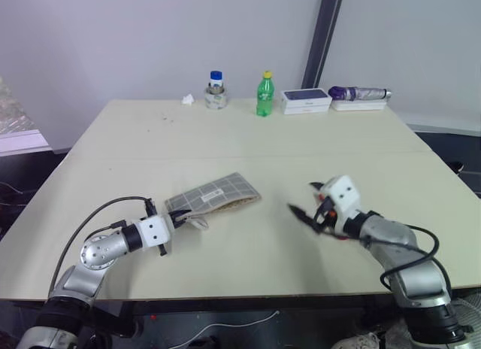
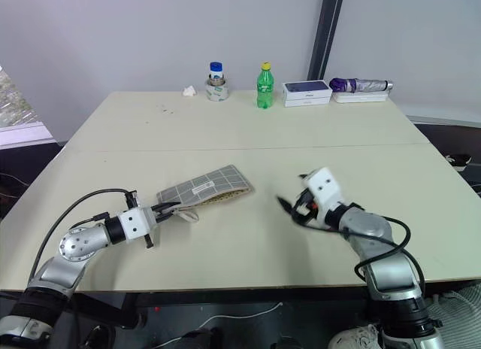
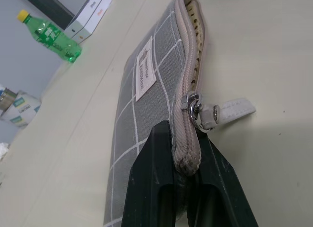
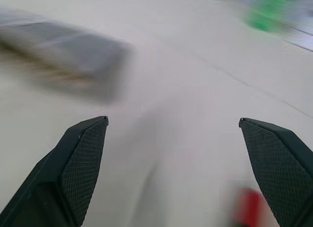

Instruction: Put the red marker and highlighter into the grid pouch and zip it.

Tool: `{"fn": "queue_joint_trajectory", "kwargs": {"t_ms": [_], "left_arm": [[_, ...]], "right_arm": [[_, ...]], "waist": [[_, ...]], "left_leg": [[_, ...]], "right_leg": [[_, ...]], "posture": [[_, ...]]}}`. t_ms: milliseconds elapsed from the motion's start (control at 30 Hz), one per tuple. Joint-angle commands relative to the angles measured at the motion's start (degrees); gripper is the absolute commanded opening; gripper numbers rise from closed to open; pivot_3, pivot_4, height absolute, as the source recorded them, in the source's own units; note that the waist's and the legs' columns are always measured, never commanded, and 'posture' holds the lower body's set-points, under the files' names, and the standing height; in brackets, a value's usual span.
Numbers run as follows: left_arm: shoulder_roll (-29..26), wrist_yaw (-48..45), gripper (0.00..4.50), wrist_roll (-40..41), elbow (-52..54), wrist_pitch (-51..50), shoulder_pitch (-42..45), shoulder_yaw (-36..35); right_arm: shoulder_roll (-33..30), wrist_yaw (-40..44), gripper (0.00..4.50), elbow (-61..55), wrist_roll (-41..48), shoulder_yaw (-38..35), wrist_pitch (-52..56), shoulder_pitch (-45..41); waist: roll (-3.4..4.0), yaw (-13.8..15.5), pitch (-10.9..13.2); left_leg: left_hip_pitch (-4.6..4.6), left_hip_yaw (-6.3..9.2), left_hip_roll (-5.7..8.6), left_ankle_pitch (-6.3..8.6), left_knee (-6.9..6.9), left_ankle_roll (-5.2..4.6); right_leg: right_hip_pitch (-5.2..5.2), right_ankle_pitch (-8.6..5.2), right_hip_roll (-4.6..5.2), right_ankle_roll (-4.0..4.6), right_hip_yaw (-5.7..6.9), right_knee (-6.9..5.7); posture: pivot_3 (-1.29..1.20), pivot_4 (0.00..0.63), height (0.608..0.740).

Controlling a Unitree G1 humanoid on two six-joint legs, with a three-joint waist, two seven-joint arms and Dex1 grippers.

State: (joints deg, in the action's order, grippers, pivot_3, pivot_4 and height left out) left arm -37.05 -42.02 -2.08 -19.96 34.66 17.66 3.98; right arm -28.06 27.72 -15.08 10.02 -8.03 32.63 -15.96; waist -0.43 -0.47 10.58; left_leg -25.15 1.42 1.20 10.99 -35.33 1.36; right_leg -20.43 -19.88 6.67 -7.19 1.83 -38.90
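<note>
Left pincer (image 3: 188, 188) clamps the grid pouch (image 1: 214, 193) corner; right pincer (image 4: 173, 139) gapes wide, well apart.

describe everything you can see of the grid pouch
The grid pouch is a flat, rectangular grey fabric case with white grid lines and a small white label. It is held up at an angle. Its zip gapes along the top edge, showing a pale dotted lining; the metal slider with a white pull tab sits near the end clamped by the left gripper.

Beige table (image 1: 248, 138) bears green bottle; grid pouch (image 1: 214, 192) is held up.
</note>
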Motion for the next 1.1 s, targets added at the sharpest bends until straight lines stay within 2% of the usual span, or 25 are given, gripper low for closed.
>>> {"fn": "queue_joint_trajectory", "kwargs": {"t_ms": [33, 133, 267, 367, 433, 533, 633, 733, 767, 900, 1100], "left_arm": [[0.8, 0.6, 0.0, -0.7, -1.8, 1.6, 2.1, 0.6], [1.9, 1.1, 0.0, -1.5, -3.4, 2.8, 3.5, 1.3], [3.0, 1.0, 0.0, -1.7, -5.5, 3.9, 4.9, 2.3], [3.6, 1.5, 0.0, -2.4, -7.2, 4.9, 5.9, 2.7], [3.9, 1.7, 0.0, -2.6, -7.4, 5.3, 6.0, 2.9], [4.1, 1.7, 0.0, -2.6, -7.1, 5.4, 5.6, 3.1], [3.2, -0.6, 0.0, -1.0, -7.8, 5.3, 6.4, 3.2], [2.8, -3.3, 0.0, 1.2, -8.8, 4.6, 7.7, 2.9], [2.7, -3.8, 0.0, 1.3, -9.1, 4.6, 8.0, 2.8], [2.8, -3.5, 0.0, 1.4, -9.3, 4.4, 8.8, 2.3], [3.2, -4.0, 0.0, 2.1, -6.9, 3.7, 8.1, 2.5]], "right_arm": [[-1.1, -3.1, 4.45, -5.3, -1.1, -1.4, 4.8, 2.8], [-3.6, -3.0, 4.45, -6.9, -1.8, -0.9, 8.2, 5.7], [-4.2, -3.7, 4.45, -9.6, 0.8, -4.0, 15.8, 8.7], [-5.4, -6.1, 4.45, -7.8, -1.7, -4.7, 17.0, 10.3], [-4.0, -6.4, 4.45, -6.8, 0.6, -6.7, 20.1, 9.9], [-3.2, -4.1, 3.62, -7.0, 4.9, -7.8, 24.4, 9.8], [-3.8, -2.7, 2.14, -6.5, 6.7, -6.9, 23.7, 7.1], [-6.4, 1.2, 0.6, -5.5, 6.4, -3.6, 18.1, 5.0], [-6.1, 3.1, 0.37, -5.7, 7.7, -3.3, 16.1, 4.0], [-8.6, 14.5, 0.37, -8.9, 10.9, 0.4, 6.0, 3.0], [-14.0, 24.5, 0.37, -7.9, 5.7, 8.8, -9.0, 2.0]], "waist": [[0.0, 0.2, 0.0], [0.0, 0.5, 0.0], [-0.01, 0.5, 0.0], [-0.01, 0.7, 0.0], [-0.01, 0.7, 0.0], [-0.02, 0.9, 0.0], [-0.02, 0.8, 0.0], [-0.02, 0.8, 0.0], [-0.02, 0.8, 0.0], [-0.02, 0.7, 0.0], [-0.03, 0.7, 0.0]], "left_leg": [[0.0, 0.0, 0.01, 0.0, 0.0, 0.0], [-0.02, -0.02, 0.06, 0.0, -0.04, -0.04], [-0.01, -0.02, 0.05, -0.02, -0.06, -0.06], [-0.01, -0.02, 0.06, -0.01, -0.09, -0.06], [-0.01, -0.02, 0.06, -0.01, -0.11, -0.06], [-0.01, 0.0, 0.05, -0.01, -0.11, -0.06], [-0.01, -0.01, 0.04, -0.01, -0.14, -0.07], [-0.01, -0.01, 0.05, -0.01, -0.14, -0.07], [-0.02, 0.0, 0.06, -0.01, -0.14, -0.07], [-0.03, -0.01, 0.07, -0.01, -0.14, -0.08], [-0.07, 0.01, 0.06, 0.02, -0.26, -0.12]], "right_leg": [[0.0, 0.0, 0.02, 0.0, 0.0, 0.0], [0.01, 0.0, 0.04, -0.01, 0.0, 0.0], [-0.01, 0.0, 0.03, 0.0, -0.01, -0.07], [0.0, 0.0, 0.02, 0.0, -0.01, -0.07], [0.01, 0.0, 0.03, -0.01, -0.02, -0.07], [0.02, 0.0, 0.02, 0.0, 0.0, -0.07], [0.04, 0.0, 0.02, -0.01, -0.01, -0.07], [0.02, 0.0, 0.02, 0.0, -0.01, -0.08], [0.01, 0.0, 0.02, 0.0, -0.01, -0.08], [0.01, -0.01, 0.01, -0.01, -0.01, -0.07], [0.03, -0.01, 0.01, -0.02, 0.03, -0.07]], "posture": [[0.0, 0.15, 0.74], [0.0, 0.15, 0.74], [0.0, 0.15, 0.74], [0.0, 0.15, 0.74], [0.0, 0.15, 0.74], [0.0, 0.15, 0.74], [0.0, 0.15, 0.74], [0.0, 0.15, 0.74], [0.0, 0.15, 0.74], [0.0, 0.15, 0.74], [0.0, 0.15, 0.74]]}}
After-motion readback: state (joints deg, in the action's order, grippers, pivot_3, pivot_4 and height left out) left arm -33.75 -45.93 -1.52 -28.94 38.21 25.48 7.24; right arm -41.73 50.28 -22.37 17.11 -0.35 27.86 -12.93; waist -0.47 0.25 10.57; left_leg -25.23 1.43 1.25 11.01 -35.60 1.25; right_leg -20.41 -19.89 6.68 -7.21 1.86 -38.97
